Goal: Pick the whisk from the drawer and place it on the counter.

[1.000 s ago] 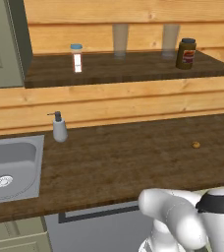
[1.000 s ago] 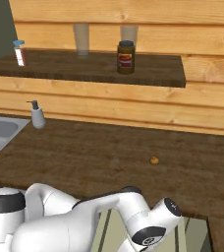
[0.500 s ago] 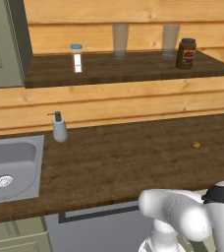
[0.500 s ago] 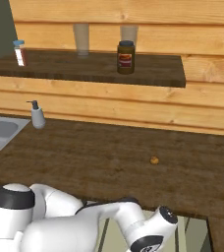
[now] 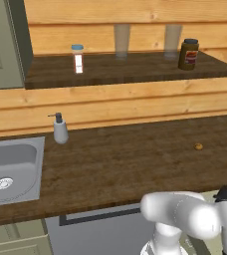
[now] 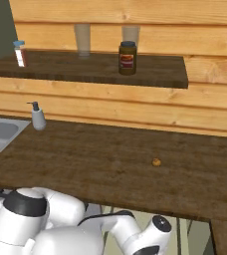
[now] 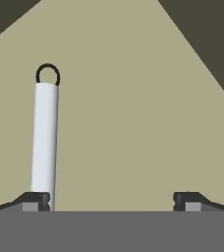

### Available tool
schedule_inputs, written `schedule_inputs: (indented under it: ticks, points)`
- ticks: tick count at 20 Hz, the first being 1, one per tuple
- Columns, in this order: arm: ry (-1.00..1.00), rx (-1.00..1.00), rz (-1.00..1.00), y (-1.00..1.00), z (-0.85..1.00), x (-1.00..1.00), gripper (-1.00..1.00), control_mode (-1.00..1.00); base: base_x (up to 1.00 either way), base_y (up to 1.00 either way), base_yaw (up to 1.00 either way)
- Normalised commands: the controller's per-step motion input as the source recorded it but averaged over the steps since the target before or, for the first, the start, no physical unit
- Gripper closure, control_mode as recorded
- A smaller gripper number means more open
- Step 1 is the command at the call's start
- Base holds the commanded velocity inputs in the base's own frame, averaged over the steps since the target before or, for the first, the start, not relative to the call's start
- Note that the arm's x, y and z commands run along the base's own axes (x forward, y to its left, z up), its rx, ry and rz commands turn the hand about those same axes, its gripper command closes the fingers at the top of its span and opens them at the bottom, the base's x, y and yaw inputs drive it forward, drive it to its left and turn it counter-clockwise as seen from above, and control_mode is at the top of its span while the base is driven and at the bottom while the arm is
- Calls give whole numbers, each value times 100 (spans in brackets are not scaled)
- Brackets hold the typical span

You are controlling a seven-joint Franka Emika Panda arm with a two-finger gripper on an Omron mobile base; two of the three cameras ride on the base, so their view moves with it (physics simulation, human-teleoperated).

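The hand view looks down into the drawer [image 7: 133, 118], onto its pale sage floor. On that floor lies the whisk [image 7: 45, 138]: I see its slim pale handle with a dark ring at the far end, while its wire loops are hidden below the frame. My gripper [image 7: 111, 203] is open and wide, and the handle runs beneath the left fingertip [image 7: 33, 201]. The right fingertip [image 7: 190, 201] is far from the handle. In both base views the arm bends down below the front edge of the dark wood counter [image 5: 125, 164] [image 6: 100, 164].
A steel sink [image 5: 11, 169] is set in the counter at the left, a soap dispenser [image 5: 60, 129] [image 6: 38, 117] beside it. A small brown crumb [image 5: 198, 146] [image 6: 156, 162] lies on the counter. The higher shelf [image 6: 135, 69] holds jars. A grey panel with a dark bar handle [image 5: 100, 216] sits under the counter.
The arm has sunk lower below the counter edge; its elbow and forearm sit further down in the right base view. Things on the counter have not moved.
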Motion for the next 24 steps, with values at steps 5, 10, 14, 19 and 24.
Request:
schedule_inputs:
  ticks: [5,10,14,19,24]
  points:
    - [0,-1,1,-14,-19,14,-100,-100,0,0,0]
    - [-3,1,0,-36,-3,5,-100,-100,0,0,0]
    - [-1,1,0,-19,-4,13,-100,-100,0,0,0]
    - [12,-8,1,0,-77,8,100,-100,0,0,0]
    - [6,-11,0,0,-54,-10,100,-100,0,0,0]
